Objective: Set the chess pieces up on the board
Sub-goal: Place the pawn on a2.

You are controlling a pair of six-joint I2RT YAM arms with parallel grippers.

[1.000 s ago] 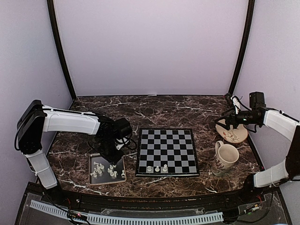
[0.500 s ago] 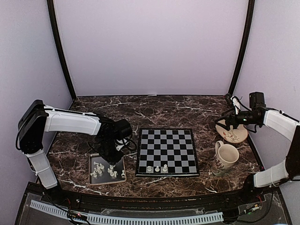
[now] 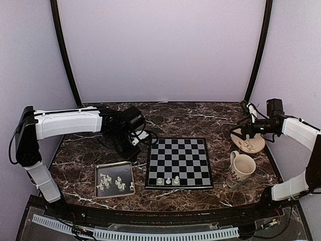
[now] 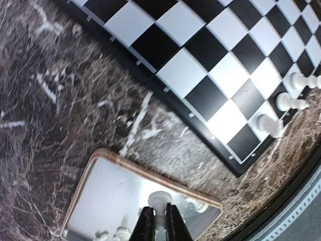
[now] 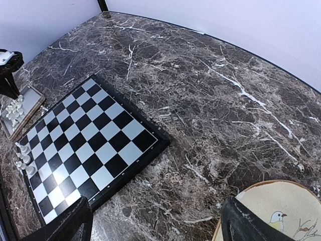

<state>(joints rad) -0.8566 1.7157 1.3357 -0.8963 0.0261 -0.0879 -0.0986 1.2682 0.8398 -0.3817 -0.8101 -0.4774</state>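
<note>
The chessboard (image 3: 178, 161) lies mid-table with three whitish pieces (image 3: 168, 180) on its near row. Several more pieces (image 3: 111, 182) lie in the metal tray (image 3: 114, 164) to its left. My left gripper (image 3: 133, 151) hangs above the table between the tray's far edge and the board's left side. In the left wrist view the left gripper (image 4: 159, 208) is shut on one whitish chess piece (image 4: 159, 200), held above the tray (image 4: 108, 191); the board (image 4: 215, 65) shows beyond it. My right gripper (image 5: 155, 226) is open and empty at the far right (image 3: 239, 131).
A cream plate (image 3: 248, 141) with a bird drawing lies under the right gripper, and it also shows in the right wrist view (image 5: 281, 211). A patterned mug (image 3: 242, 168) stands right of the board. The table is dark marble with purple walls around.
My left gripper has risen from the tray with a piece between its fingers and moved back and right, toward the board's left edge. The right arm has not moved.
</note>
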